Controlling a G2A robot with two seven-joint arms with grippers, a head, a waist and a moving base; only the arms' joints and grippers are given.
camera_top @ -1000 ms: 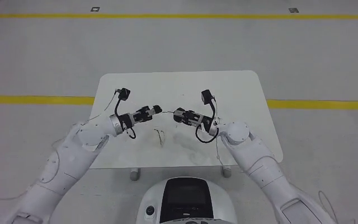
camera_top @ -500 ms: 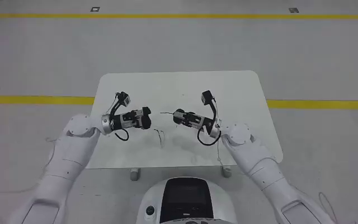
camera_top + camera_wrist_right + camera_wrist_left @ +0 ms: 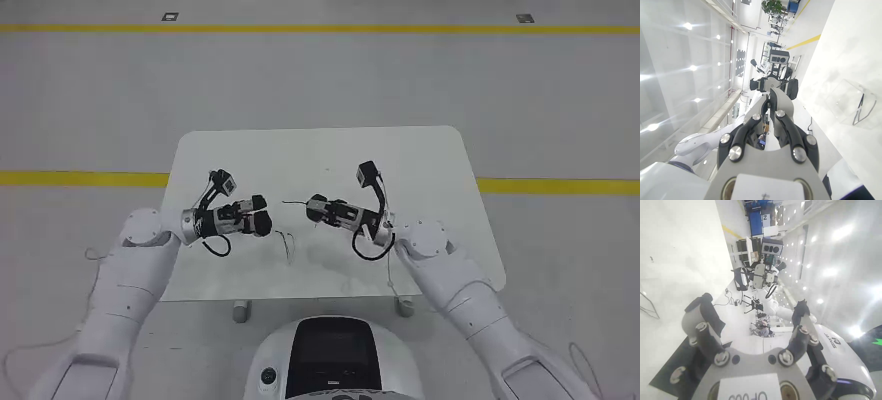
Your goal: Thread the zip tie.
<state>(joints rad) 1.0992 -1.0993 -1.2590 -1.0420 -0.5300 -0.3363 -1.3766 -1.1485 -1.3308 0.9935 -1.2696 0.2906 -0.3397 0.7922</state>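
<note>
The right gripper (image 3: 313, 207) pinches the zip tie (image 3: 292, 203) so its free end juts toward the left gripper (image 3: 264, 217), spread empty, likely to receive it

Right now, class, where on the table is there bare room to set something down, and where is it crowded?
Bare: the far strip of the table beyond both grippers, and its right end. Crowded: the middle, where the left gripper faces the right gripper holding the zip tie, with a clear box just nearer the robot.
</note>
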